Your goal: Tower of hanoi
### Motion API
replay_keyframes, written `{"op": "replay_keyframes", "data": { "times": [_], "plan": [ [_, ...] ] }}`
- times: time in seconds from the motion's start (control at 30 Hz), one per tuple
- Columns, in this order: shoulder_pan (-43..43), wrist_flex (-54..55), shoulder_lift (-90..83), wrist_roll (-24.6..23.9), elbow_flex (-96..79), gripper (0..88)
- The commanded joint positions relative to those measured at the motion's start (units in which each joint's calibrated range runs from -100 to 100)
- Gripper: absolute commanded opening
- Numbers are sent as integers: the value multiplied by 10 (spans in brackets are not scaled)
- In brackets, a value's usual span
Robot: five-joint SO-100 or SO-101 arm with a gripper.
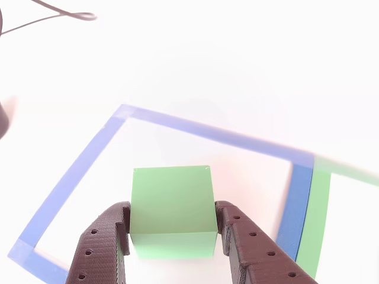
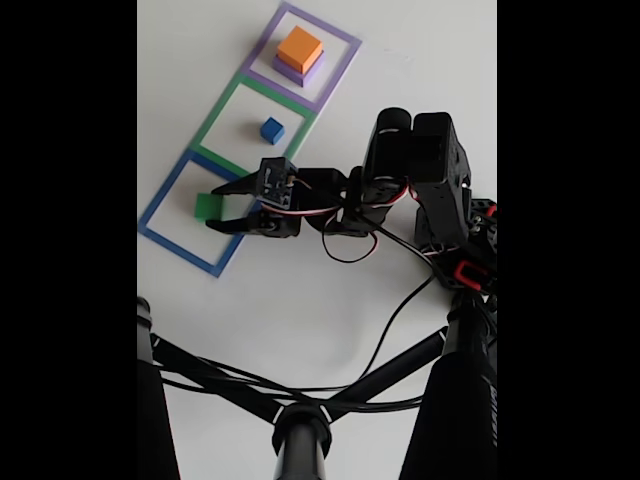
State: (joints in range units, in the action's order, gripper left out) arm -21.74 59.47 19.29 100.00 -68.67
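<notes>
Green cube (image 1: 172,204) sits on the white surface (image 2: 300,290) inside the blue square outline (image 2: 160,195), with the gripper (image 1: 172,236) straddling it, a finger pressed to each side. Farther off in the fixed view, the blue cube (image 2: 272,130) rests in the green outline (image 2: 225,105), and the orange cube (image 2: 300,47) tops the purple cube (image 2: 312,72) in the purple outline (image 2: 335,75).

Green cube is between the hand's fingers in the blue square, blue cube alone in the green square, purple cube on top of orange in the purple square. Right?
Not quite: in the fixed view the orange cube sits on top of the purple cube, not under it. The rest holds: green cube at the hand, blue cube alone.
</notes>
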Motion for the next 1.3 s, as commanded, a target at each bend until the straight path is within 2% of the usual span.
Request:
{"op": "replay_keyframes", "data": {
  "times": [0.0, 0.17, 0.6, 0.87, 0.97, 1.1, 1.27],
  "plan": [
    [-3, 22, 0, 0, 8, 39],
    [-3, 38, 13, 0, 4, 53],
    [3, 61, 33, 0, 4, 234],
    [-1, 22, -110, 0, -67, 267],
    [3, -56, -232, 0, -99, 267],
    [18, -263, -427, 0, -96, 238],
    [48, -596, -637, 0, -24, 85]
  ]
}}
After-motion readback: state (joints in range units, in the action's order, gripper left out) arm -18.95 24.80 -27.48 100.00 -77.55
